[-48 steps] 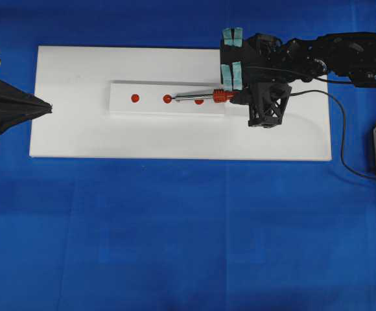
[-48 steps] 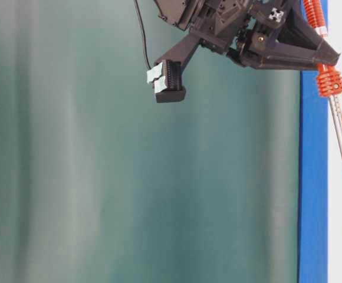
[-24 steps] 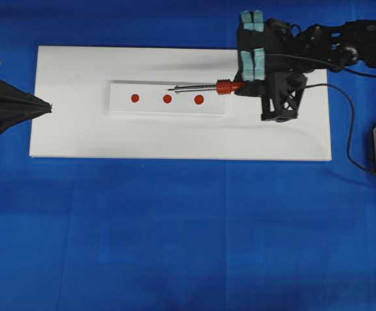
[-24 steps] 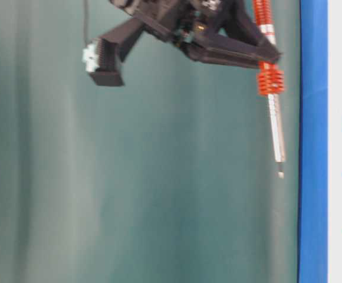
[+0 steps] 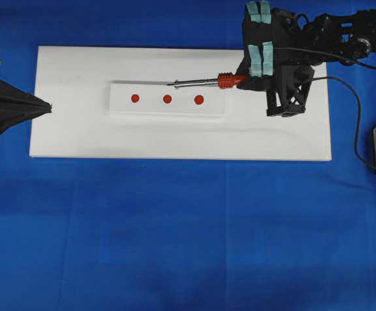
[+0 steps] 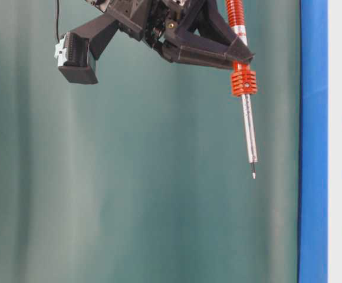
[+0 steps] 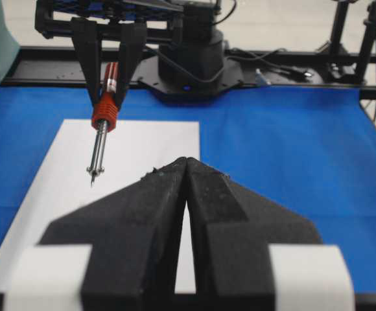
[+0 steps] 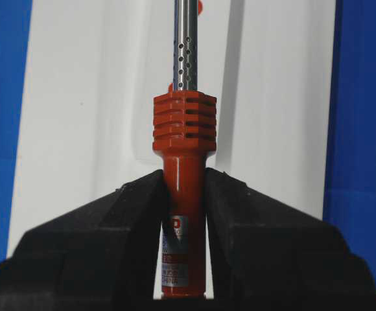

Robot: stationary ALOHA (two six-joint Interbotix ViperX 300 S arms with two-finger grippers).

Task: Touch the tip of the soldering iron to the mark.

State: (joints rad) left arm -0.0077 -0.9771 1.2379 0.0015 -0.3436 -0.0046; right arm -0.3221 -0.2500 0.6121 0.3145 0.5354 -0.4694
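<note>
Your right gripper (image 8: 183,214) pinches the soldering iron (image 5: 207,81) by its handle, tip lifted ahead of the jaws; draw it back away from the red marks (image 5: 167,99), while your left gripper (image 7: 187,170) sits pressed together.

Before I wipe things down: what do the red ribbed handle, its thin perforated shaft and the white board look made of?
Red ribbed handle: probably matte moulded plastic. Thin perforated shaft: polished metal, mirror-like sheen. White board: smooth, dull, perhaps foam board or plastic; unclear.

A robotics lab bench: blue cloth (image 5: 188,227), white board (image 5: 78,136) (three red dots), black frame rails (image 7: 292,58).
</note>
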